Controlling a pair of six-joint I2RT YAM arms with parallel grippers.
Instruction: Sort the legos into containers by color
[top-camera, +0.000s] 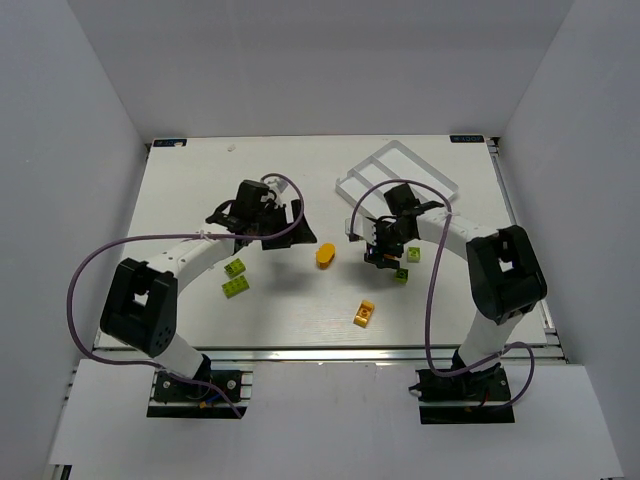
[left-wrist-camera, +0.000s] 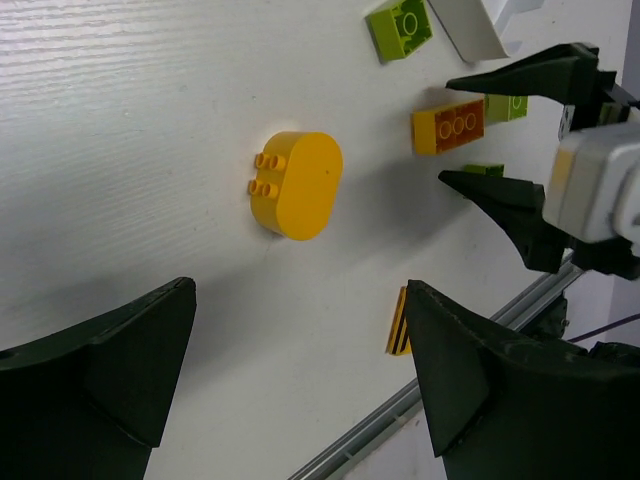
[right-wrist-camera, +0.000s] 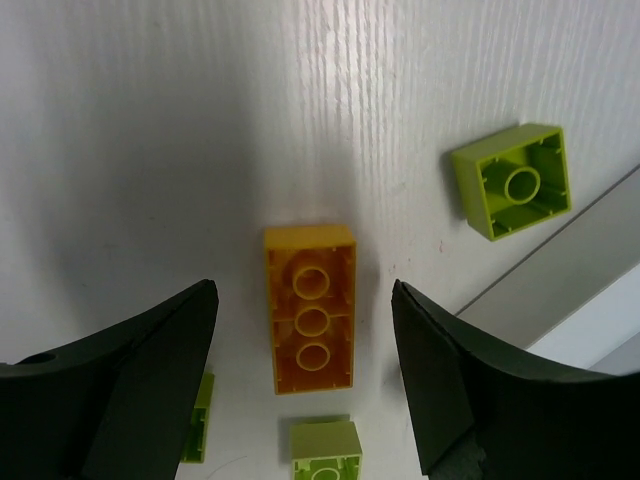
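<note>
While the right gripper (right-wrist-camera: 303, 288) hung spread over the upturned yellow-orange brick (right-wrist-camera: 310, 312), on the table (top-camera: 200, 180) outside the tray (top-camera: 360, 166), a lime brick (right-wrist-camera: 325, 446) lay just beside; closing jaws could have snagged it. Left gripper (left-wrist-camera: 300, 292): spread, empty, near the orange oval brick (left-wrist-camera: 297, 185).

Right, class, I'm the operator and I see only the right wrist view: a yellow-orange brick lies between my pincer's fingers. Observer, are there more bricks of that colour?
Observer: Yes, an orange oval lies to the left of your right pincer, outside your view.
Operator: Any others?
Observer: One more yellow brick lies nearer the arm bases.
Operator: Is the left pincer busy?
Observer: No, the left pincer is open and empty, with the orange oval ahead of it.
</note>
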